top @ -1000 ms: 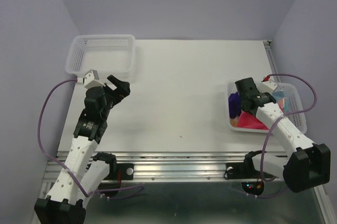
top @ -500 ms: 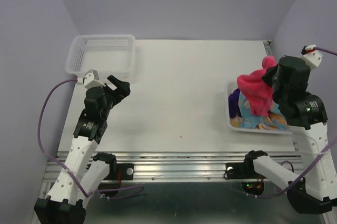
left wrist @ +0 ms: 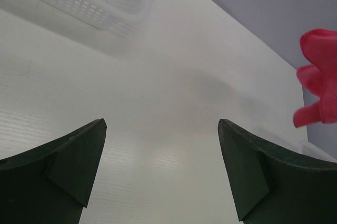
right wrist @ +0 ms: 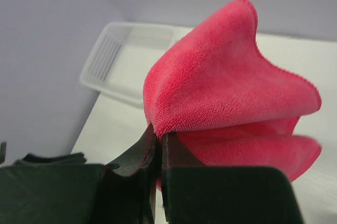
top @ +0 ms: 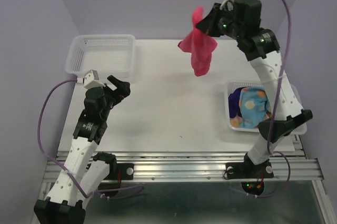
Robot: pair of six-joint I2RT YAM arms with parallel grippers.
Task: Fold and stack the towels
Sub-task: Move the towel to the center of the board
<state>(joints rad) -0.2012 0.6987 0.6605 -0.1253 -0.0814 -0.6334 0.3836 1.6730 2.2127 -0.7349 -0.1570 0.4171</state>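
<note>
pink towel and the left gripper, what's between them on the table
Only bare white table lies between the left gripper and the hanging pink towel, in the top view.

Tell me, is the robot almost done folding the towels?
Not nearly. Nothing is folded or stacked yet. The right gripper holds one pink towel up in the air above the table. A dotted blue towel and a purple towel lie crumpled in the basket, waiting. The left gripper is open and empty.
</note>
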